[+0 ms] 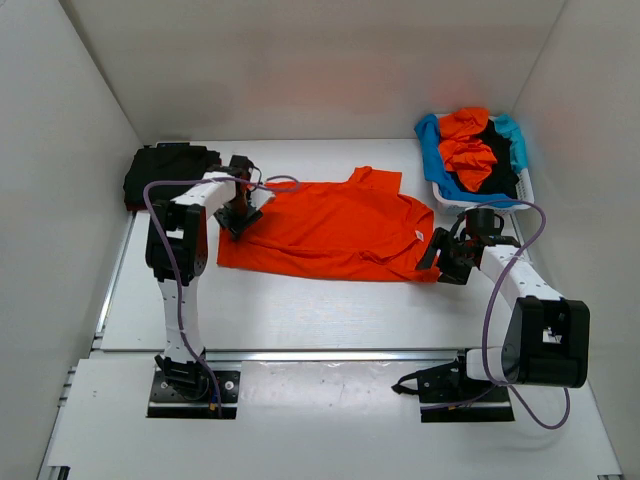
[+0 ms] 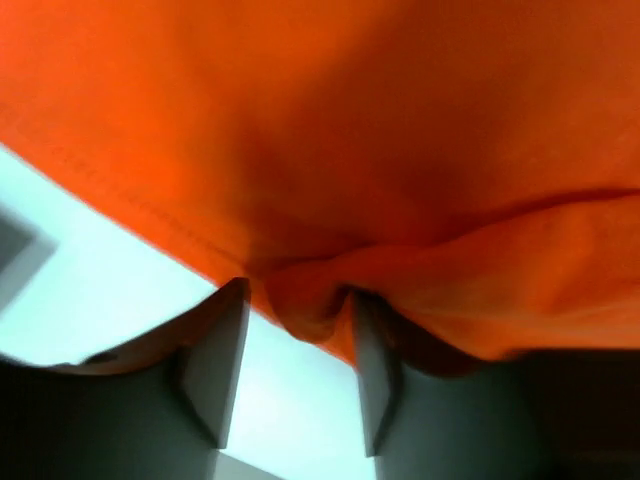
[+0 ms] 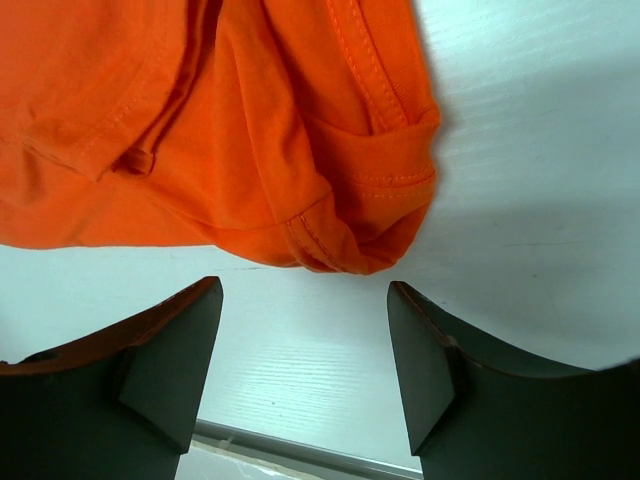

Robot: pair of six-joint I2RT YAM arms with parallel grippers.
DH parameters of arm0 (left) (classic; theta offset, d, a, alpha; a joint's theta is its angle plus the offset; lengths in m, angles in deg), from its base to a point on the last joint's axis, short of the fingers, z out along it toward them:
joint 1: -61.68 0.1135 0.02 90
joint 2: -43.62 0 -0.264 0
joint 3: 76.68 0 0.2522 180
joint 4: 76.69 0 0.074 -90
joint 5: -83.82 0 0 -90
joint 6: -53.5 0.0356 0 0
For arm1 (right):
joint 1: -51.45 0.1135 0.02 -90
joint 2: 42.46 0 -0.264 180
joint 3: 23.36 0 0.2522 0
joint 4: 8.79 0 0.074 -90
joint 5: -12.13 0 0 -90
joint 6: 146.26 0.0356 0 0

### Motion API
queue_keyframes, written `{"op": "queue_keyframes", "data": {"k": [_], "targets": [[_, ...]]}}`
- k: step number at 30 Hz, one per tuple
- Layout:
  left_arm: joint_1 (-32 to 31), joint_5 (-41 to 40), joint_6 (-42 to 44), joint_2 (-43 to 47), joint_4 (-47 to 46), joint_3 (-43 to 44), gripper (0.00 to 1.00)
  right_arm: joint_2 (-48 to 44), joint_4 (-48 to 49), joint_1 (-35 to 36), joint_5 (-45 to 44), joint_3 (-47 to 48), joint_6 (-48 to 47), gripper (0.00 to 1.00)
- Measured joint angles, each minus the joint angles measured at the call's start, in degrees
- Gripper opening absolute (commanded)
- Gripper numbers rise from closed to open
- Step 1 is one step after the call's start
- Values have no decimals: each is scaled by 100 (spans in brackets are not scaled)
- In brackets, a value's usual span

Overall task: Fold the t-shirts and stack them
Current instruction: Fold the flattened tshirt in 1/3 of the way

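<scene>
basket (image 1: 445,196): white lattice, far-right table corner | table (image 1: 300,310): white | walls (image 1: 300,70): white, 3 sides

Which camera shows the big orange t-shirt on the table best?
The top external view: the whole orange t-shirt lies spread on the table there. The left wrist view shows only a bunched fold within the left gripper. The right wrist view shows only a crumpled corner just ahead of the open right gripper.
</scene>
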State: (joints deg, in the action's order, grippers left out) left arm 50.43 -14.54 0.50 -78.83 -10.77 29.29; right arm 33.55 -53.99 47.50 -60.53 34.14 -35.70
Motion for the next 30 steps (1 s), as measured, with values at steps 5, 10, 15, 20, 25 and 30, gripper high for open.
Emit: {"op": "queue_keyframes", "data": {"k": [5,10,15,20,25,30], "targets": [[448,599,-868,-68,570,514,99,-15,-24,-181,-63,129,-61,66],[1246,1473,-1792,181,586,490,99,-24,-116,-166,-232,136,-74,70],[1746,2111,-2371,1095,334,-503,99,-28,-291,59,-426,138,-105,77],[1469,2481,-2693,1427,262,-1346,99,-96,-236,52,-474,111,-103,80],[1443,2636,-3010,883,426,-1318,98,181,-85,63,-455,105,-107,79],[1451,2671,-3180,782,420,-1233,60,817,17,173,-461,111,-96,57]]}}
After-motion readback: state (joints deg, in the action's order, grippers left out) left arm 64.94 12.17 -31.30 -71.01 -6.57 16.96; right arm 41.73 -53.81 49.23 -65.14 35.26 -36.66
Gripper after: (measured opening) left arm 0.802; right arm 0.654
